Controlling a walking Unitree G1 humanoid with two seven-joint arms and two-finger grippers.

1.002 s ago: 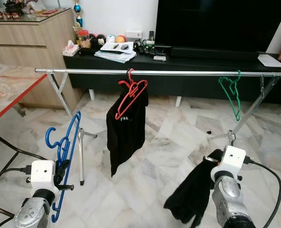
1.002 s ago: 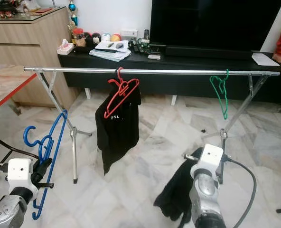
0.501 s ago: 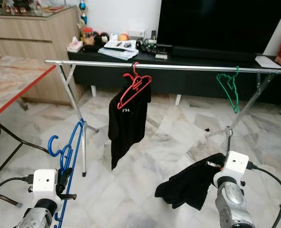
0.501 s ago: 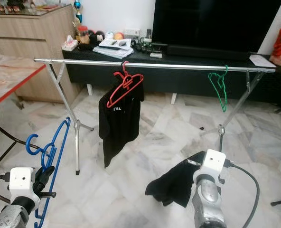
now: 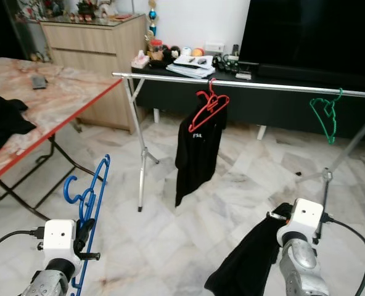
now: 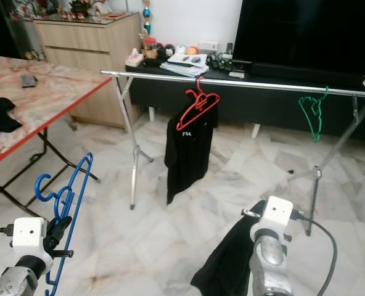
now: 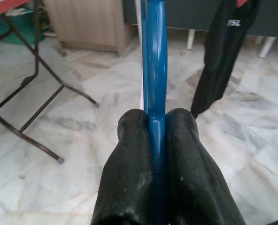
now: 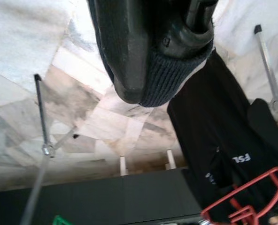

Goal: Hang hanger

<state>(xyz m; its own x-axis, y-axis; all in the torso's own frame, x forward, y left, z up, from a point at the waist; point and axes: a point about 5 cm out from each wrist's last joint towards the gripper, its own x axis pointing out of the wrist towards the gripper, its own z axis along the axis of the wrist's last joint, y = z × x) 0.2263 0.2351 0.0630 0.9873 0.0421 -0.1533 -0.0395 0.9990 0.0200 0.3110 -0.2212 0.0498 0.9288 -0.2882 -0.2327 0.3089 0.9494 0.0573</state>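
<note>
While the left pincer [image 7: 157, 154] grips the blue hanger [image 5: 87, 203] and the right pincer [image 8: 153, 61] clamps a black garment [image 5: 250, 262], the far rail [image 5: 244, 83] must next be approached.

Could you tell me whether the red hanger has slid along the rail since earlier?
No; red hanger keeps its spot on the rail, left of green hanger.

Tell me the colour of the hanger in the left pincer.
Blue hanger; clearest in the left eye view.
</note>
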